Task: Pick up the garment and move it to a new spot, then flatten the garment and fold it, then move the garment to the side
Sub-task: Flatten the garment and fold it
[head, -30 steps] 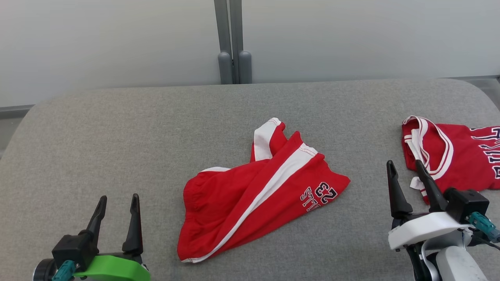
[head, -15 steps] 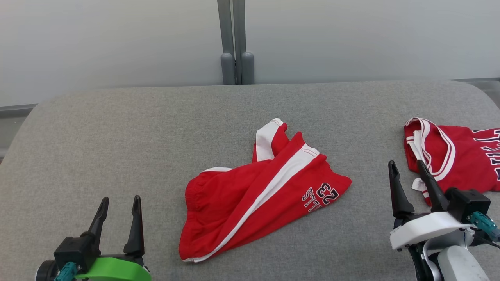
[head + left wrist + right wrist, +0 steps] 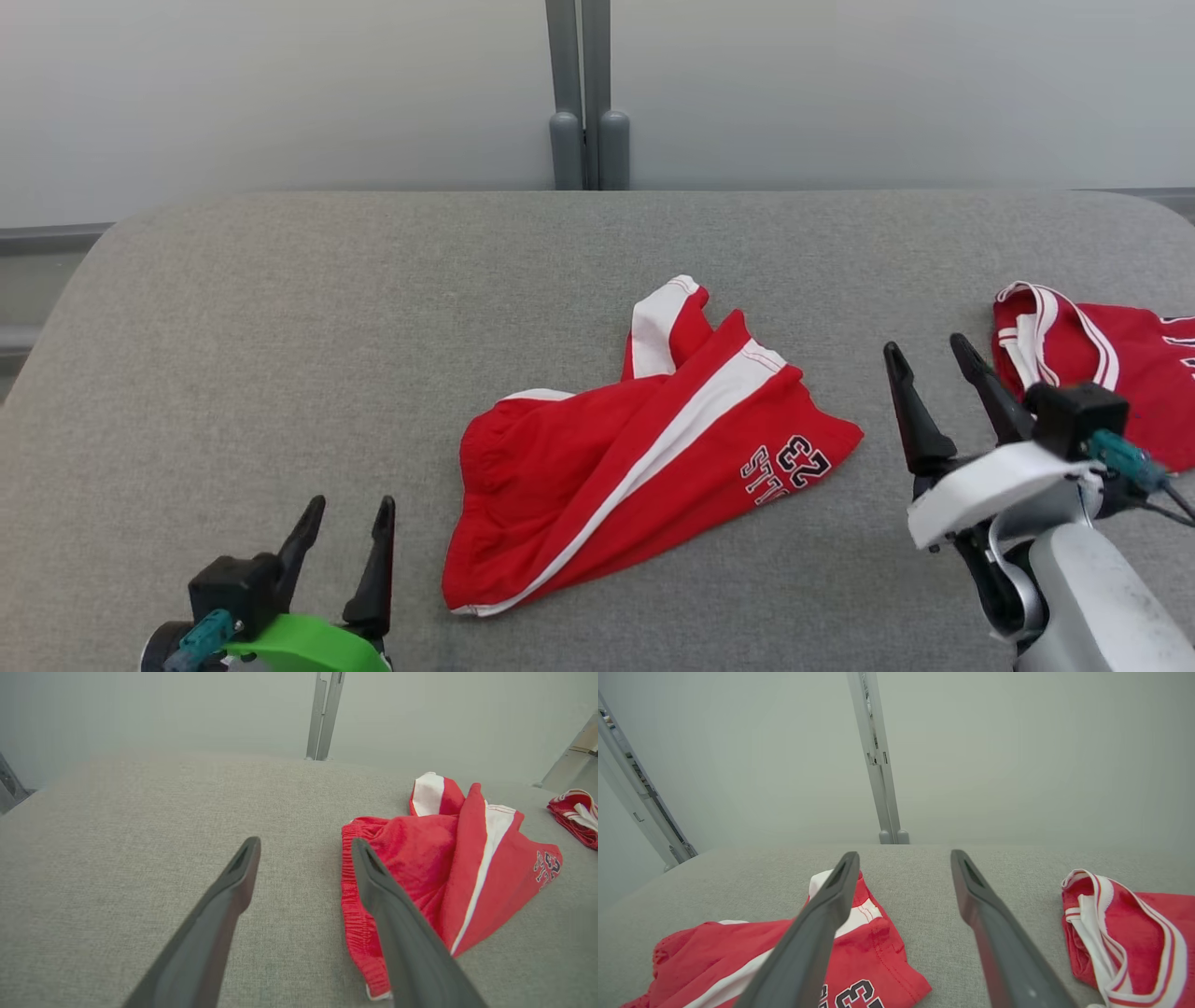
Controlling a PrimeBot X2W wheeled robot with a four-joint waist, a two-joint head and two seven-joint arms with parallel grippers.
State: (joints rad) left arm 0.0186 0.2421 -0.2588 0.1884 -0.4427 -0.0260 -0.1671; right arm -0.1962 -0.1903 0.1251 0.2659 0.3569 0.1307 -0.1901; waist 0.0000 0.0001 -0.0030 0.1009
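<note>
The garment, red shorts (image 3: 635,467) with a white side stripe and dark "23" lettering, lies crumpled in the middle of the grey padded surface (image 3: 280,327). My left gripper (image 3: 352,506) is open near the front edge, just left of the shorts' waistband. In the left wrist view its fingers (image 3: 304,843) are spread, and the shorts (image 3: 444,849) lie to their right. My right gripper (image 3: 924,347) is open and empty, just right of the shorts' lettered corner. The right wrist view has its fingers (image 3: 904,855) over bare surface between the shorts (image 3: 878,952) and the jersey, only the left one overlapping the shorts.
A second red piece, a jersey (image 3: 1120,364) with white trim, lies at the right edge, close behind the right gripper. It also appears as the jersey (image 3: 574,816) and the jersey (image 3: 1134,933). A grey post (image 3: 588,93) stands behind the surface against a pale wall.
The head camera has shifted, sliding the whole picture right. Beyond that, the right gripper has moved left, away from the jersey towards the shorts. The left gripper has moved right towards the waistband.
</note>
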